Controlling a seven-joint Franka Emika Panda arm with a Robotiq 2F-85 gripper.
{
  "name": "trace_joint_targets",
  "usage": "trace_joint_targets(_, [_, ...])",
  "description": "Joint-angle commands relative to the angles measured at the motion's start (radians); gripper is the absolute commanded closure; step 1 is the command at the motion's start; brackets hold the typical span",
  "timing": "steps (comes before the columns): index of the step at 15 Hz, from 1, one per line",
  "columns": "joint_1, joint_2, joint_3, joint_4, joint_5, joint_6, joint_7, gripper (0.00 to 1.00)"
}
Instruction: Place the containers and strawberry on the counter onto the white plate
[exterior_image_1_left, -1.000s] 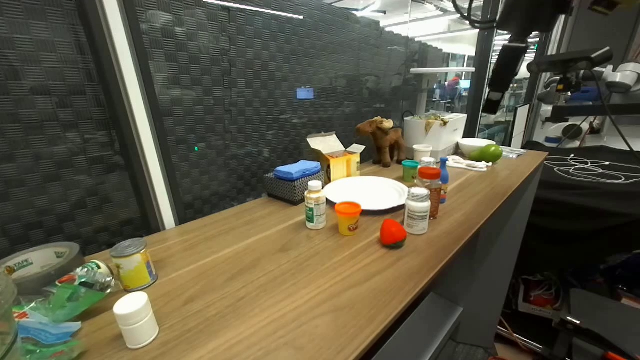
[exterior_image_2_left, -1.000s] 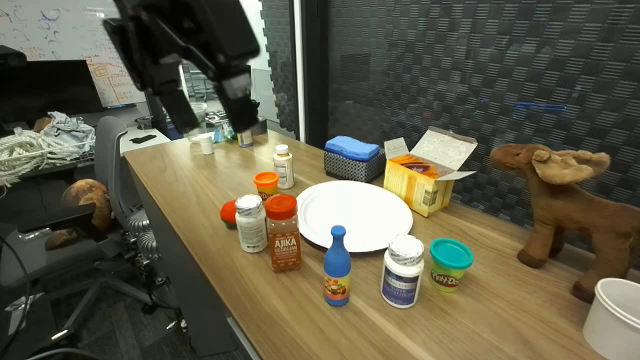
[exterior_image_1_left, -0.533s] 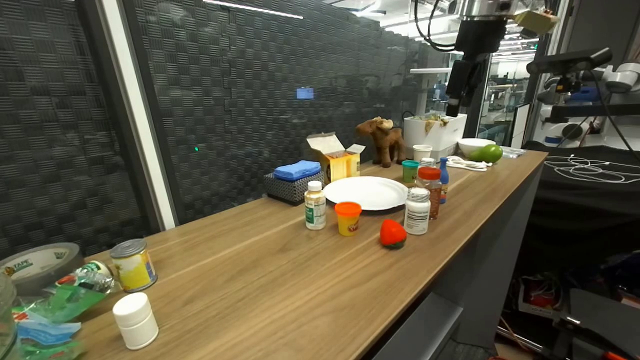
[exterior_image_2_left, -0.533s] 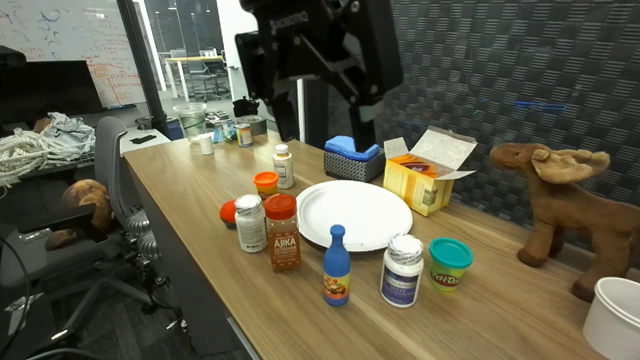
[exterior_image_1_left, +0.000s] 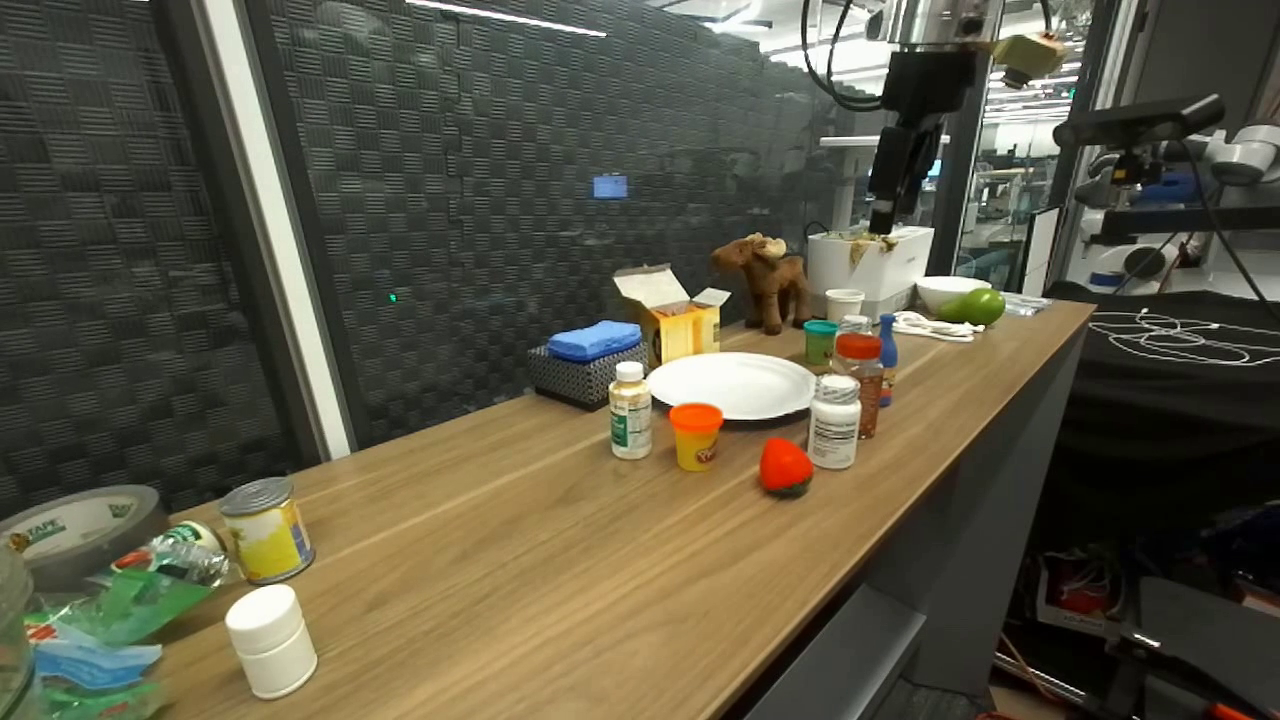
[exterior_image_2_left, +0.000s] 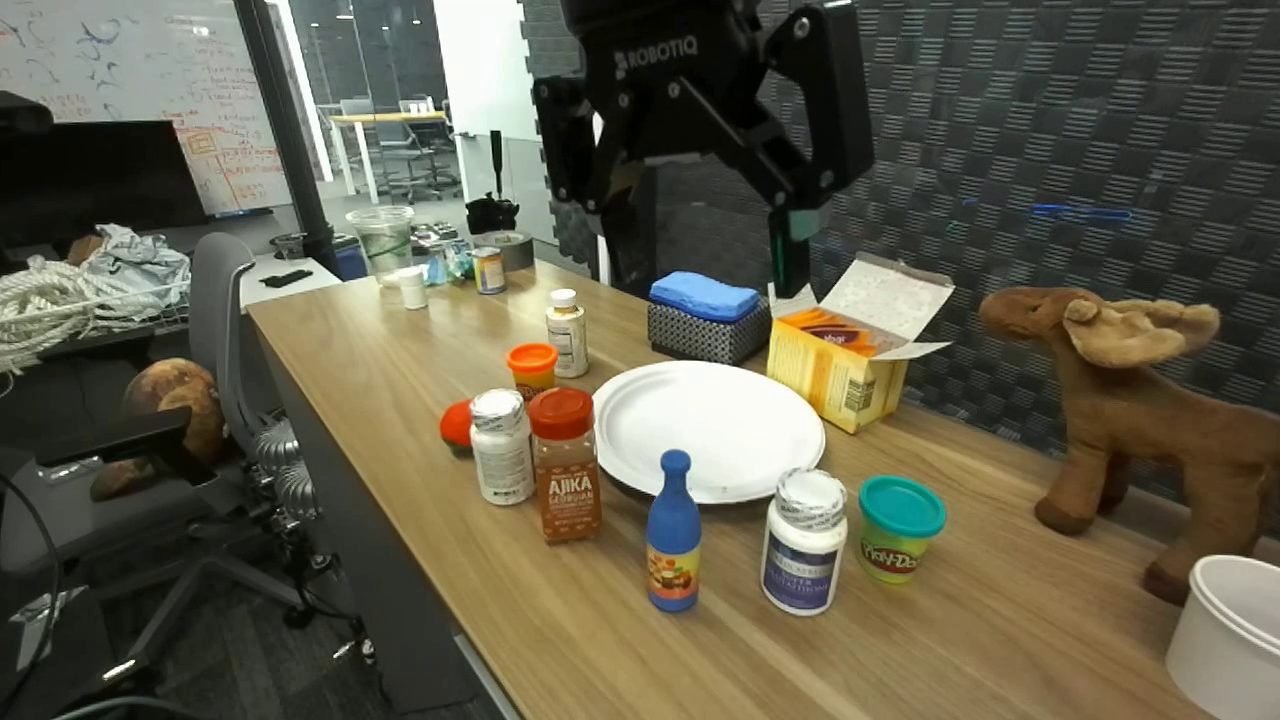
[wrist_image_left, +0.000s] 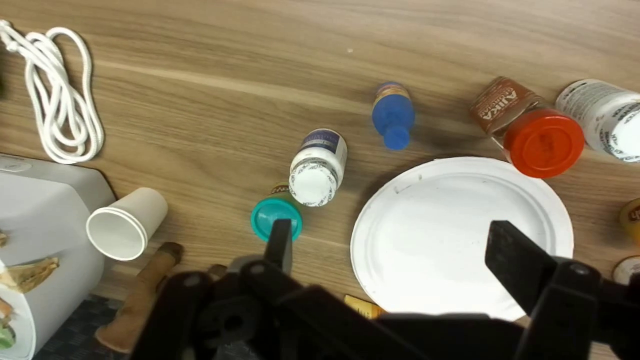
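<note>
My gripper (exterior_image_2_left: 710, 270) is open and empty, high above the counter. In the wrist view my gripper (wrist_image_left: 390, 235) has its fingers wide apart over the white plate (wrist_image_left: 440, 240) and a teal-lidded tub (wrist_image_left: 270, 212). The plate bears nothing. The red strawberry (exterior_image_1_left: 785, 467) lies near the counter edge, beside a white bottle (exterior_image_1_left: 834, 425). An orange-lidded tub (exterior_image_1_left: 696, 440) and a green-labelled bottle (exterior_image_1_left: 631, 415) stand near the plate. A red-lidded Ajika jar (exterior_image_2_left: 567, 470), a blue bottle (exterior_image_2_left: 674, 540) and a purple-labelled bottle (exterior_image_2_left: 804, 550) stand upright around it.
A yellow open box (exterior_image_2_left: 845, 370), a black box with a blue cloth (exterior_image_2_left: 705, 297) and a plush moose (exterior_image_2_left: 1130, 390) stand along the wall side. A paper cup (wrist_image_left: 127, 222) and white rope (wrist_image_left: 65, 100) lie further off. A can (exterior_image_1_left: 267, 530) and white jar (exterior_image_1_left: 271, 640) stand at the far end.
My gripper has moved across toward the plate and wall side, leftward in one exterior view and rightward in another. It stays open. The objects have not moved.
</note>
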Motion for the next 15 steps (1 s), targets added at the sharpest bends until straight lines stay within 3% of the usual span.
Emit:
trace_joint_targets(1, [-0.022,0.001,0.021,0.002,0.006,-0.002,-0.005,0.00])
trace_joint_targets(5, [-0.022,0.001,0.021,0.002,0.006,-0.002,-0.007,0.00])
trace_joint_targets(9, [-0.023,0.086,0.011,0.079,0.065,0.007,-0.013,0.00])
trace_joint_targets(15, [-0.069,0.234,0.007,0.156,0.112,0.114,0.030,0.00])
